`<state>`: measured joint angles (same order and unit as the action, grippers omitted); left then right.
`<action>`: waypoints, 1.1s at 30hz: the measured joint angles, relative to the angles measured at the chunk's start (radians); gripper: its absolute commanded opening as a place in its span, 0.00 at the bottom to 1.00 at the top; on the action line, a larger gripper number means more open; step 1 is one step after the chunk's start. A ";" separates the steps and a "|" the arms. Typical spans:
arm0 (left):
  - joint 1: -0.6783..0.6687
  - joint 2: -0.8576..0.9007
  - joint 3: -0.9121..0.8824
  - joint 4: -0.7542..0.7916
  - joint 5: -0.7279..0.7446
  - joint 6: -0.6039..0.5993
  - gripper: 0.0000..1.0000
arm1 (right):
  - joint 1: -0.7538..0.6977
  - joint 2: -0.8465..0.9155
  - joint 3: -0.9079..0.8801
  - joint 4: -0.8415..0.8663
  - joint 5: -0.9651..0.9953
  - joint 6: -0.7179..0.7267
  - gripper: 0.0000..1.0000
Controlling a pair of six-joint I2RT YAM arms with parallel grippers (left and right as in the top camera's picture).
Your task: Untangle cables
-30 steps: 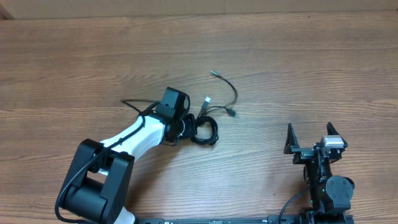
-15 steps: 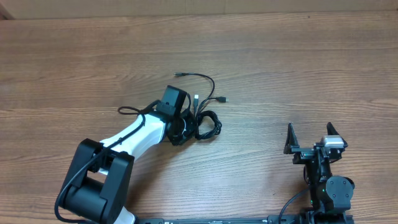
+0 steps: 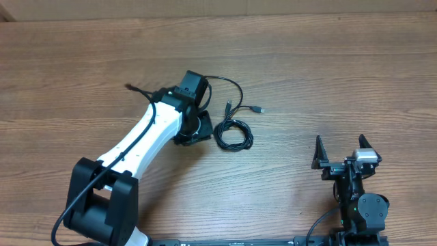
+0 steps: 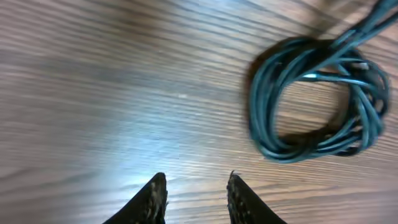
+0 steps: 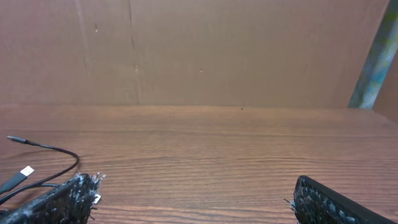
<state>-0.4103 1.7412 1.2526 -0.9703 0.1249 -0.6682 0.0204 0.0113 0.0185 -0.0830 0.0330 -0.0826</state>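
The cables lie on the wooden table as a small black coil (image 3: 233,134) with loose ends running toward the far side, one ending in a silver plug (image 3: 229,106) and another in a small plug (image 3: 258,109). My left gripper (image 3: 196,132) sits just left of the coil, not touching it. In the left wrist view its fingertips (image 4: 157,186) stand apart over bare wood, and the coil (image 4: 317,106) lies off to the upper right. My right gripper (image 3: 341,147) rests wide open near the front right, far from the cables. Its wrist view shows a cable end (image 5: 43,148) and silver tip (image 5: 26,170) at far left.
The left arm's white link (image 3: 140,140) crosses the table from its base (image 3: 102,205) at the front left, with its own black wire (image 3: 136,89) sticking out behind. A brown wall (image 5: 199,50) bounds the table's far edge.
My left gripper has let go of the coil and opened. The arm swung toward the far side, and the coil now lies loose to its right with its ends spread differently.
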 measured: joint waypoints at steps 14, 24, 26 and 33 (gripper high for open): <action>0.000 -0.085 0.157 -0.249 -0.065 0.022 0.16 | 0.000 0.000 0.000 0.000 0.000 0.000 1.00; 0.000 -0.439 0.164 -0.349 -0.111 0.019 0.17 | 0.000 0.000 0.000 0.000 0.000 0.000 1.00; 0.000 -0.503 0.166 -0.344 -0.145 0.009 0.17 | 0.000 0.000 0.000 0.000 0.000 0.000 1.00; -0.002 -0.621 0.167 -0.329 -0.220 -0.105 0.11 | 0.000 0.000 0.000 0.000 0.000 0.000 1.00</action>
<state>-0.4122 1.1198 1.4197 -1.2995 -0.0952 -0.7731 0.0204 0.0113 0.0185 -0.0834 0.0330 -0.0826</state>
